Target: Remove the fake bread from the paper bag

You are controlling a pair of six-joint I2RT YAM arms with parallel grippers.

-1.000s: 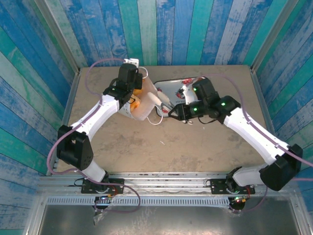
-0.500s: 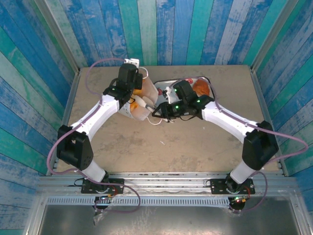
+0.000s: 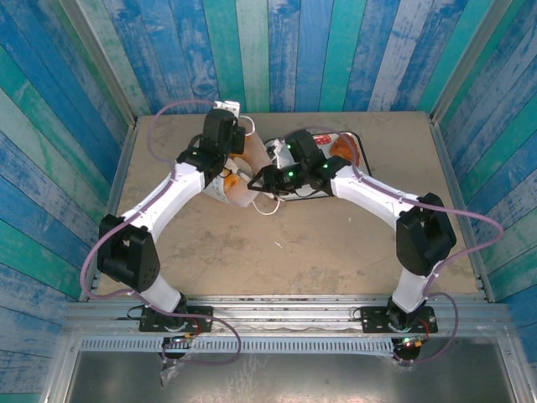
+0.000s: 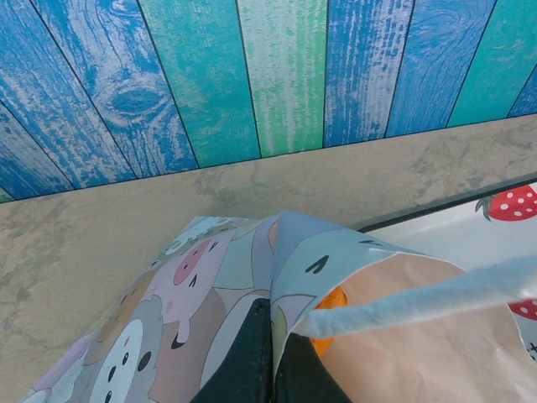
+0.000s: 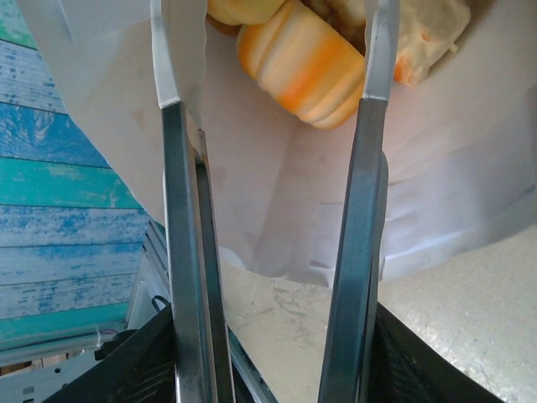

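The paper bag [image 3: 238, 193] lies on its side left of centre at the back, its mouth facing right. My left gripper [image 3: 228, 164] is shut on the bag's upper rim [image 4: 289, 277], whose outside carries pastel cartoon animals. Inside, a piece of orange fake bread [image 4: 332, 326] shows past the white cord handle [image 4: 419, 298]. My right gripper [image 3: 254, 178] is open, and its fingers [image 5: 168, 59] reach into the bag's mouth [image 5: 277, 193]. An orange-and-cream roll [image 5: 306, 71] lies between the fingertips, with a gap on its left side. More bread [image 5: 428, 34] sits deeper in.
The strawberry-print tray [image 3: 358, 149] lies right of the bag at the back, with one orange bread [image 3: 342, 147] on it. Its edge [image 4: 470, 231] runs close to the bag. The blue plank wall [image 4: 252, 75] stands just behind. Bare tabletop [image 3: 277, 252] spreads towards the arm bases.
My right arm has swung left from the tray side, and its fingers have gone into the bag's mouth, spreading slightly. The orange bread on the tray is now uncovered. My left gripper held still.
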